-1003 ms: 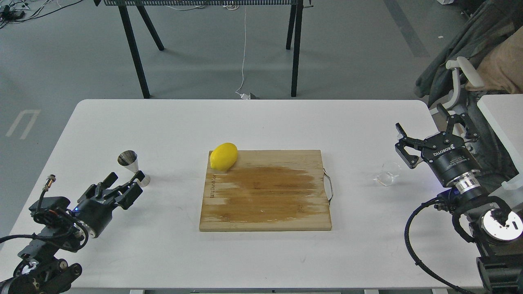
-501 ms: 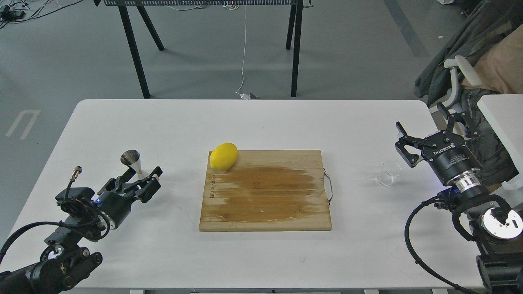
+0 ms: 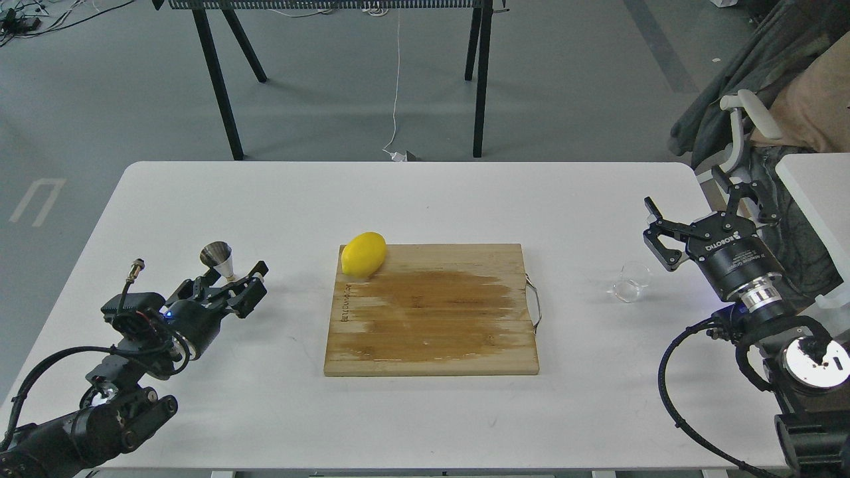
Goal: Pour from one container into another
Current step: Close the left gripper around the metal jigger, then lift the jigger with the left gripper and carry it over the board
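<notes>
With the shiny hourglass steel jigger (image 3: 220, 261) upright just behind the left gripper (image 3: 240, 291), whose finger spread I cannot tell, a careless nudge could topple it, while the small clear glass cup (image 3: 629, 282) waits beside the open-fingered right gripper (image 3: 684, 216).

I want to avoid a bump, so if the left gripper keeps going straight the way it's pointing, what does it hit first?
Probably the metal jigger. The left gripper points up and to the right, its fingers right at the jigger's base; whether they touch it is unclear from this one view.
</notes>
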You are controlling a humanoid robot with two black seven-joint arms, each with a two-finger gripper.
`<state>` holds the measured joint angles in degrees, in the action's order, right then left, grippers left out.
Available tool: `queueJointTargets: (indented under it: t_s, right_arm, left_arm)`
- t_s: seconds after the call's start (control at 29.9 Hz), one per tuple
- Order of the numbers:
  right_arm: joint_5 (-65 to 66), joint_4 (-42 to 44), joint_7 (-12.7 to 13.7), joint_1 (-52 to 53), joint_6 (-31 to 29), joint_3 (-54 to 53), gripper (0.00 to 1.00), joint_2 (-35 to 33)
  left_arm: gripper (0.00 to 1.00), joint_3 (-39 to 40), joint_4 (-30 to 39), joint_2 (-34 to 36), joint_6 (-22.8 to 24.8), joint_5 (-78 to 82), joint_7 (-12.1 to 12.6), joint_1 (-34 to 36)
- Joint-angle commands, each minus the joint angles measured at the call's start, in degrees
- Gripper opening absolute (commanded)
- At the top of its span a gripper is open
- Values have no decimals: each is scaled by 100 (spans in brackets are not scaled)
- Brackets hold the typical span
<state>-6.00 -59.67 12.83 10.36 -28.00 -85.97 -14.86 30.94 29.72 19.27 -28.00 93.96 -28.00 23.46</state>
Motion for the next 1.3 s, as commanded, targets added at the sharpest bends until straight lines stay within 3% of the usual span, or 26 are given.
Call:
queueJointTargets:
  t_s: [0.0,0.23,0.37,0.7,0.9,1.27]
  right_arm:
    - [2,-1,0,1,0,-8,99,0]
    - [-7,-1,-8,-8,0,-17,99,-8]
    - [-7,-1,-8,-8,0,-26,99,-8]
    - [2,8,-8,-25,0,-17,99,0]
    - [2,17,1,-17,0,-17,99,0]
    - [2,61,1,168,0,-8,99,-26]
  left_arm:
    - [91,0,-237,-160,0,0,0,123]
    - [67,-43,-809,-398,0,44,0,326]
    - [42,-307,-941,-406,0,-35,0,361]
    - [8,-316,-1012,-380,0,-167,0,370]
    - [9,-299,-898,-380,0,-167,0,562]
    - [13,-316,165,-327,0,-176,0,2004]
